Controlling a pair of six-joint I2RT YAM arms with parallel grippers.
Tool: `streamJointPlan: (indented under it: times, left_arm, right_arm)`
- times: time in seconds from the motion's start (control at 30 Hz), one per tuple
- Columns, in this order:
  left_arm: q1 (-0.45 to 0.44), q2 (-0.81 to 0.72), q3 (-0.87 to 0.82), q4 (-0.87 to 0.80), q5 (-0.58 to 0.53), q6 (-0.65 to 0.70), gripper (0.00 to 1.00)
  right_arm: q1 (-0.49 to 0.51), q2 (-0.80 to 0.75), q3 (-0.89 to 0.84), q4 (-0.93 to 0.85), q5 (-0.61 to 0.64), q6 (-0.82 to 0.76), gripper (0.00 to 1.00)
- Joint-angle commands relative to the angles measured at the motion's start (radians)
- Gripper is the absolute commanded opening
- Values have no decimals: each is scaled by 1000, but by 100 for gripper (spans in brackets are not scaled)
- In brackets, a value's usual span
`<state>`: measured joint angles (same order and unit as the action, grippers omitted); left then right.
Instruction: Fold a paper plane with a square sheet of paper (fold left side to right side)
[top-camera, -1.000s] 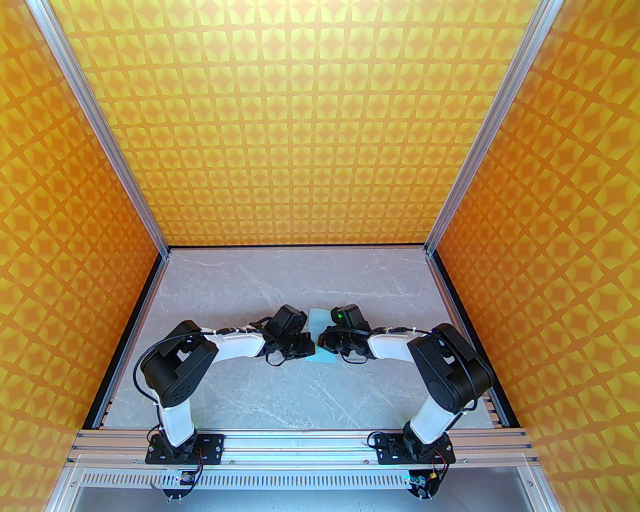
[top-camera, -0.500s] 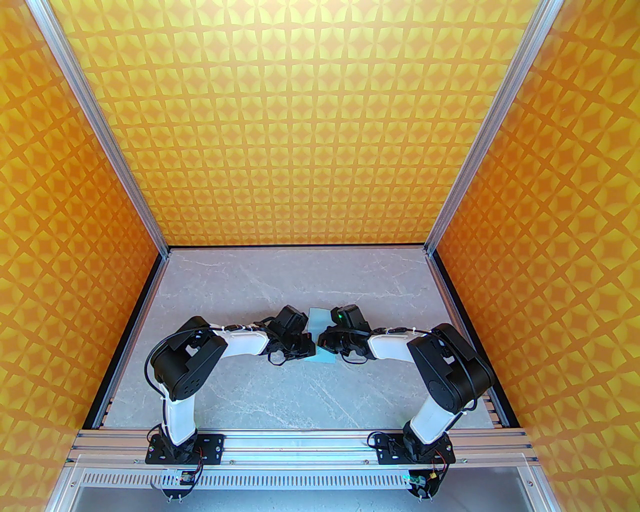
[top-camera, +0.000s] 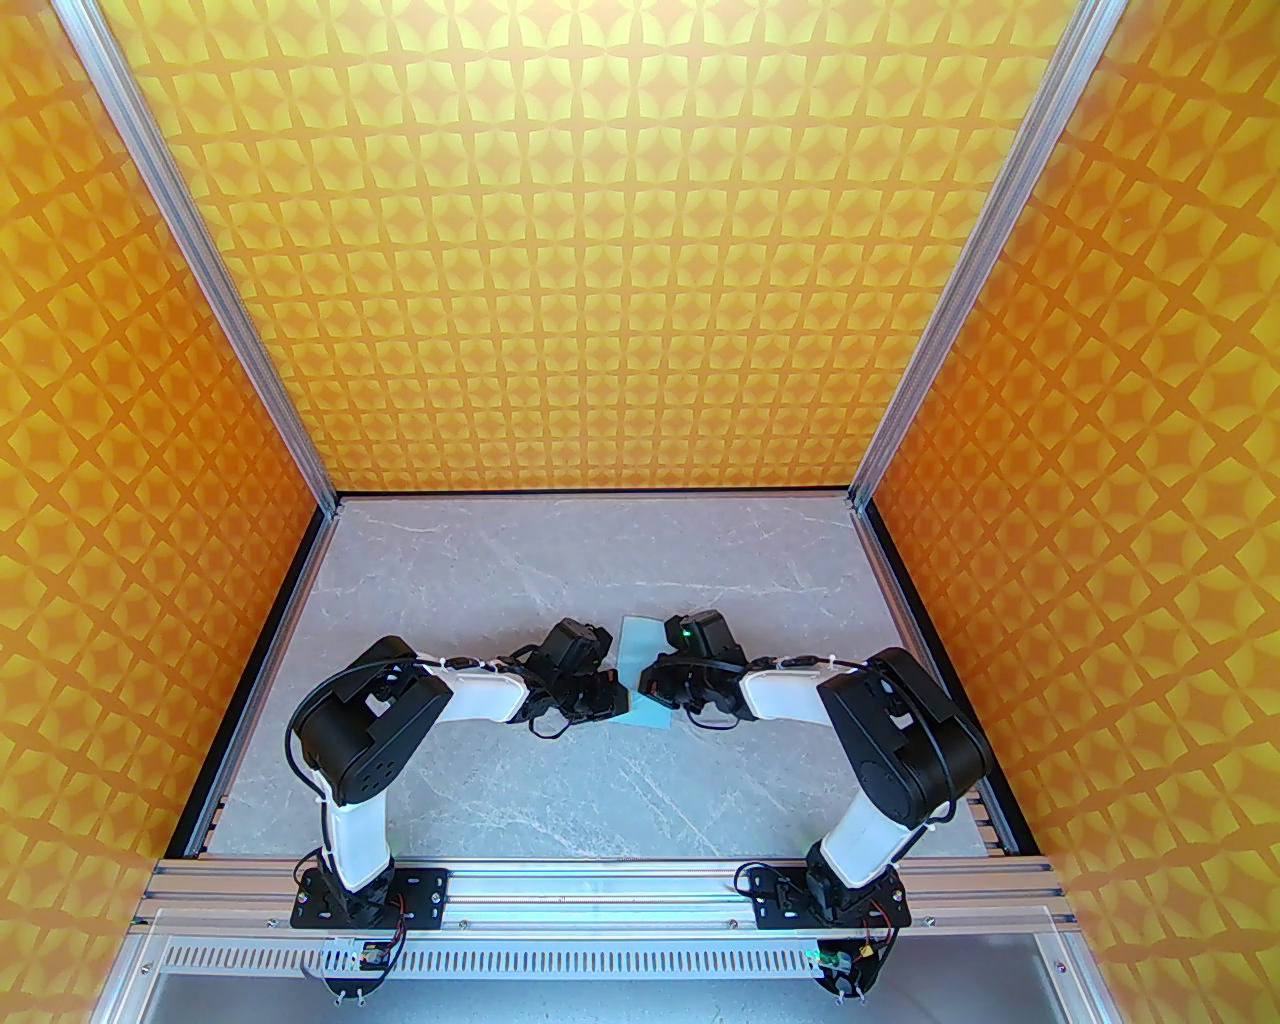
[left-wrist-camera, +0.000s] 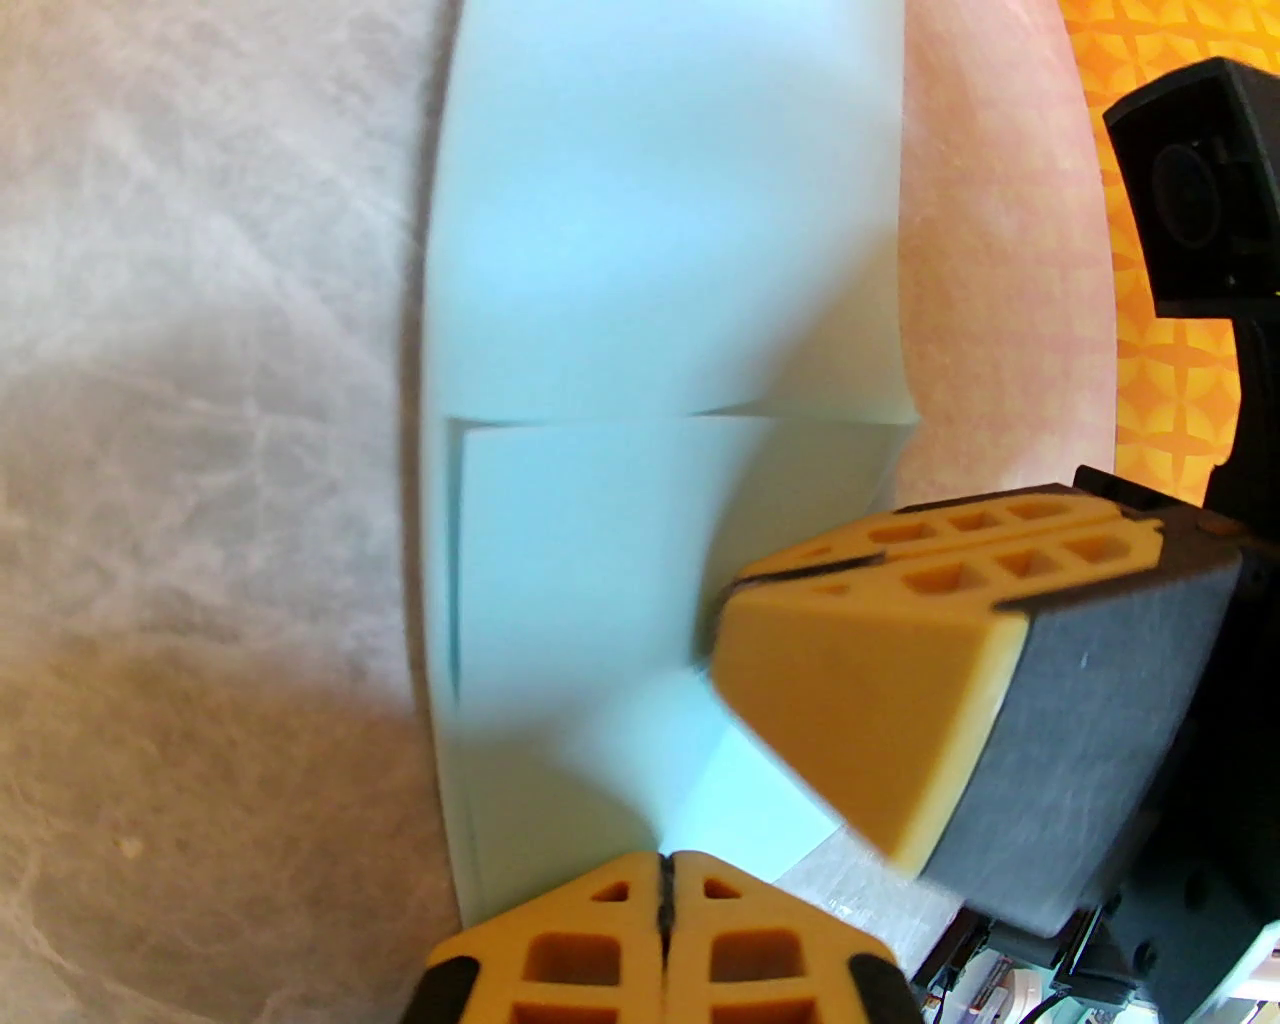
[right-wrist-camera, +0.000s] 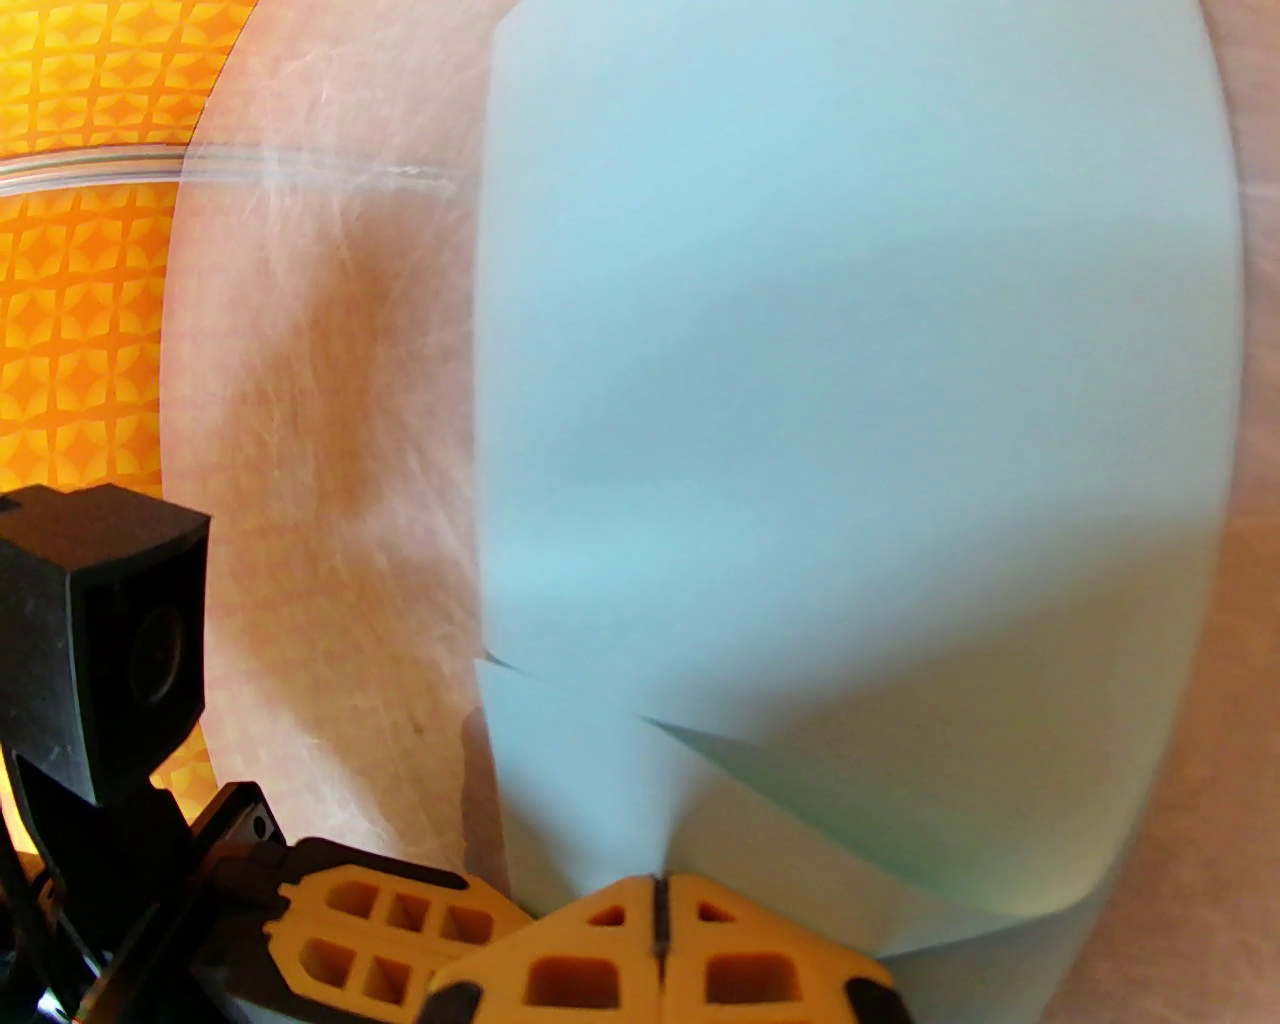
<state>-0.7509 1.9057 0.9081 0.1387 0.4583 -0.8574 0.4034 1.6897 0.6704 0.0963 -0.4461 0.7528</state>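
The square sheet of paper (top-camera: 640, 640) is pale blue and lies folded into a narrow strip on the table between my two wrists. In the left wrist view the paper (left-wrist-camera: 650, 250) shows a crosswise flap edge and layers that narrow toward my left gripper (left-wrist-camera: 662, 870). That gripper is shut, with its tip at the sheet's near end. My right gripper (left-wrist-camera: 735, 600) is also shut, its tip set down on the paper. In the right wrist view the paper (right-wrist-camera: 850, 350) bulges up toward the right gripper (right-wrist-camera: 657, 890). I cannot tell whether either tip pinches a layer.
The grey marble table (top-camera: 560, 780) is boxed in by orange patterned walls (top-camera: 640, 250) on three sides. An aluminium rail (top-camera: 600, 885) carrying both arm bases runs along the near edge. The two wrists (top-camera: 575, 645) nearly meet over the paper.
The left arm's elbow has swung to the right and its wrist has drawn slightly back toward the left. The right arm and the paper have hardly moved.
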Motion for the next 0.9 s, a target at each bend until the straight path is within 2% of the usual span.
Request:
streamJointPlan:
  times: [0.0,0.33,0.5,0.7,0.87]
  left_arm:
    - [5,35,-68,-190,-33,-3,0]
    - [5,16,-60,-205,-33,12,0]
    - [4,4,-30,-236,-32,28,0]
    - [3,-11,10,-267,-30,36,0]
    - [2,-2,22,-266,-30,32,0]
  right_arm:
    - [-63,-19,-28,-92,71,-51,0]
    - [-187,25,33,-159,85,-90,0]
    - [-192,-48,60,-210,78,-120,0]
    - [-133,-205,42,-247,17,-125,0]
    - [-34,-165,23,-155,-39,-62,0]
